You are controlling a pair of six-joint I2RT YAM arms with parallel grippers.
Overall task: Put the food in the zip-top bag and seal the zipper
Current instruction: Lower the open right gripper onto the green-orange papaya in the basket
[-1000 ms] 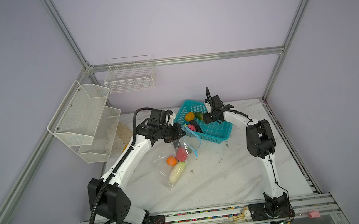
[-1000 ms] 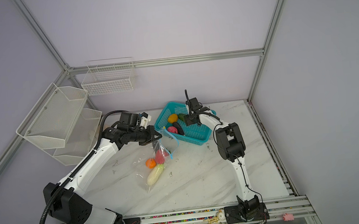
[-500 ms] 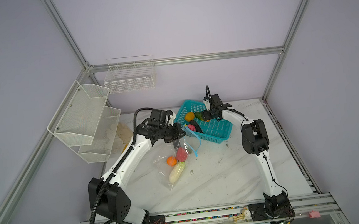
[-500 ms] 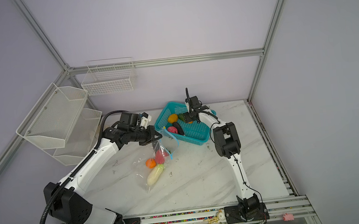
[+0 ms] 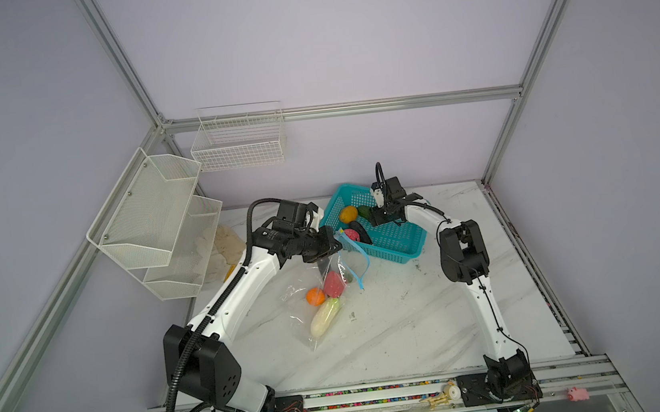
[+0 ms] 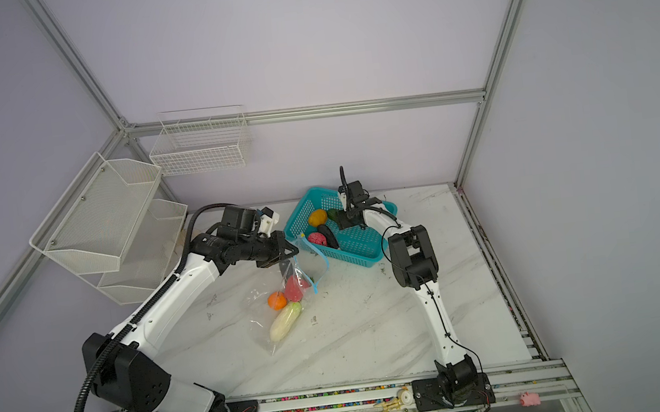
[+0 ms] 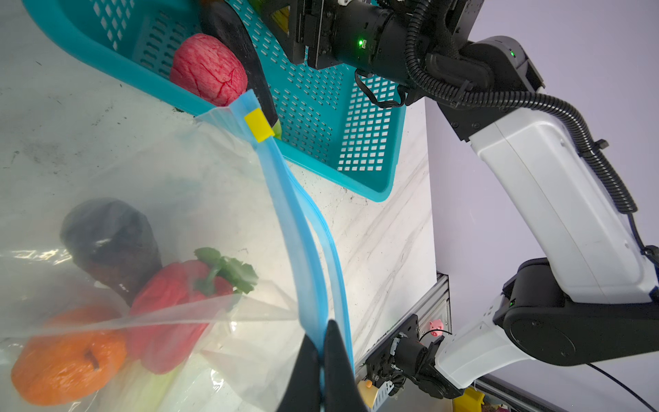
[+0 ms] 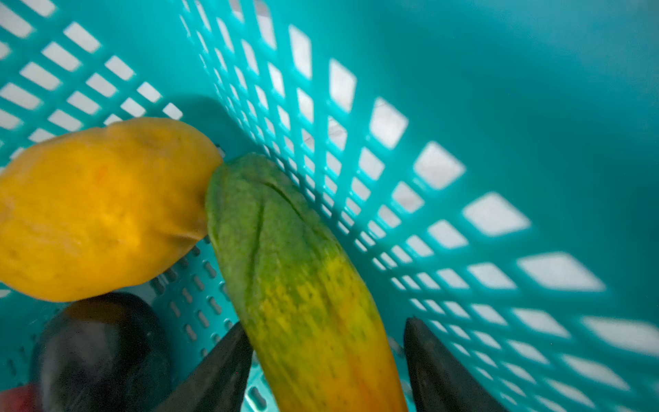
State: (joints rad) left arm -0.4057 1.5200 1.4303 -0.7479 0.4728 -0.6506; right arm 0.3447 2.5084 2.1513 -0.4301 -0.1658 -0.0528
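While left pincer (image 7: 322, 335) pinches zipper (image 7: 281, 185) edge, right pincer (image 8: 324, 323) wide astride cucumber (image 8: 285, 249) against basket (image 8: 481, 89) wall

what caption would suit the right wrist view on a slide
Open right gripper astride a green-orange cucumber in the teal basket, beside a mango and eggplant

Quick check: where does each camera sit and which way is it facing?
Both top views: high over the table's front edge, looking down toward the back wall; both whole arms, zip-top bag, basket.
Left wrist: on the left arm, looking along the left gripper, shut on the zipper; the right arm beyond.
Right wrist: inside the basket, looking past the open right gripper, astride the cucumber beside the mango.
Shared: left wrist and top views both show the basket's pink-red piece.
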